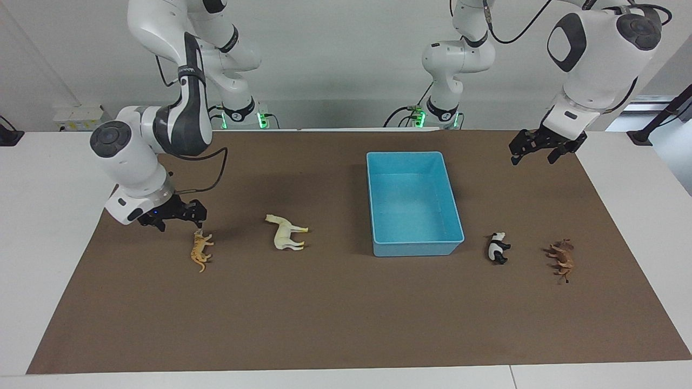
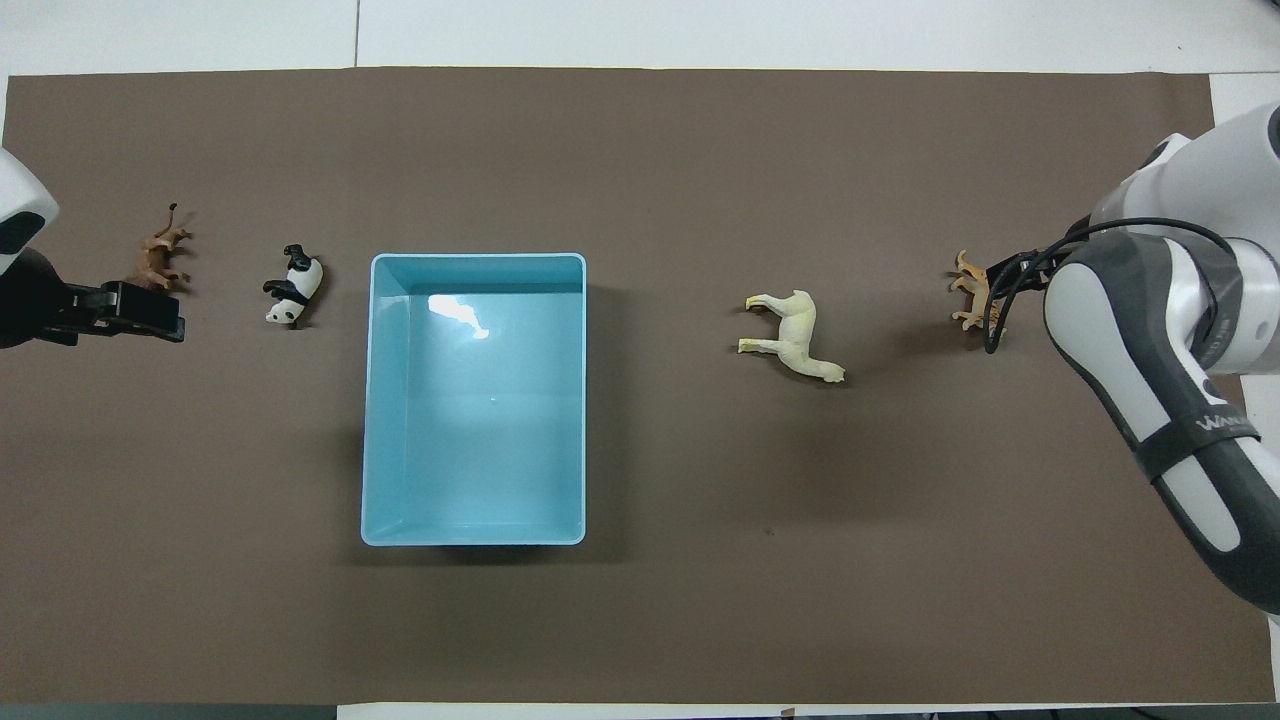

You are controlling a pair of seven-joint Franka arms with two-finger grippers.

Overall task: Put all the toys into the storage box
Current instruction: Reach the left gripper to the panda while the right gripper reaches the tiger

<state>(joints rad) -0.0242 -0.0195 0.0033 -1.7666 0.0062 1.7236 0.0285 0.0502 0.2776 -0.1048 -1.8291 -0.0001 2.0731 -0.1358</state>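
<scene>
The light blue storage box (image 1: 416,248) stands empty mid-table and shows in the overhead view (image 2: 475,258). The orange tiger (image 1: 201,251) (image 2: 970,290) and cream horse (image 1: 285,233) (image 2: 795,335) lie on their sides toward the right arm's end. The panda (image 1: 497,247) (image 2: 293,288) and brown lion (image 1: 562,259) (image 2: 158,255) lie toward the left arm's end. My right gripper (image 1: 181,222) is open and still well above the tiger. My left gripper (image 1: 534,158) (image 2: 165,312) is open, up in the air over the mat by the lion.
A brown mat (image 1: 346,313) covers the white table; all the toys and the box are on it. In the overhead view the right arm's body (image 2: 1150,330) hides its gripper and part of the tiger.
</scene>
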